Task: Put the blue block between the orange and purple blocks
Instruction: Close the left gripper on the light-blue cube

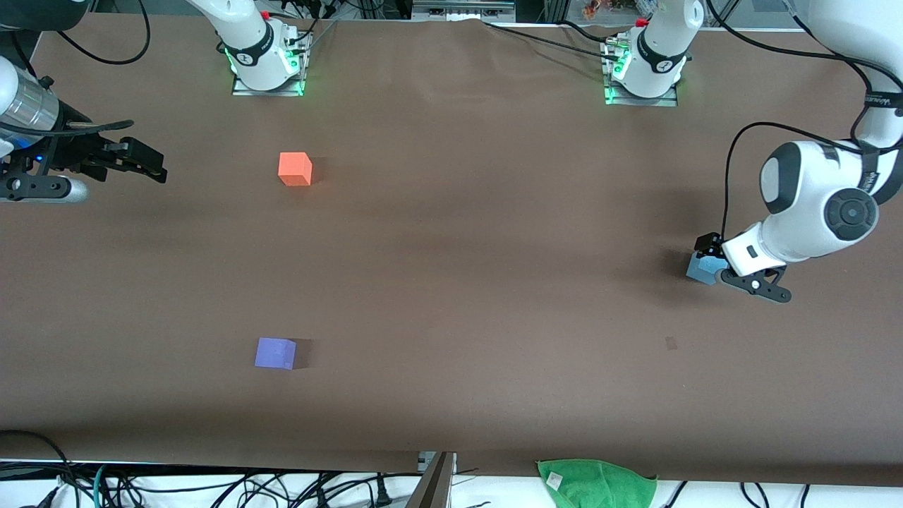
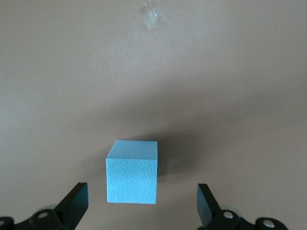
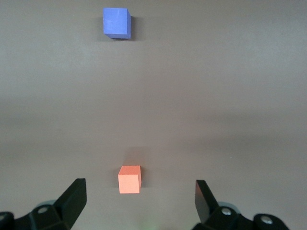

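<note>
the bench (image 1: 451, 233) carries a brown covering with three cubes on it. the blue block (image 1: 700, 269) sits toward the left arm's end of the bench, resting flat on the surface. the left pincer (image 1: 707, 258) is still above this block; in the left wrist view the blue block (image 2: 132, 178) lies between the two dark fingers (image 2: 74, 203), which stand released and wide apart, with a clear gap on each side and no contact with the cube. a small pale mark shows on the covering near the block in that view.

the orange block (image 1: 295, 169) rests toward the right arm's end of the bench, farther from the front camera. the purple block (image 1: 275, 353) rests at the same end, nearer to the front camera and well apart from the orange one. the space between these two cubes holds nothing but covering.

the right pincer (image 1: 144, 164) waits at the right arm's edge of the bench, off to the side of the orange block. in the right wrist view its fingers (image 3: 72, 200) are released and spread, gripping nothing, with the orange block (image 3: 129, 179) and purple block (image 3: 116, 23) both in sight.

a green cloth (image 1: 597, 482) lies at the bench edge nearest the front camera. a small white tag sits on the cloth; its writing cannot be read. lettering on the left arm's casing is too small to read.
</note>
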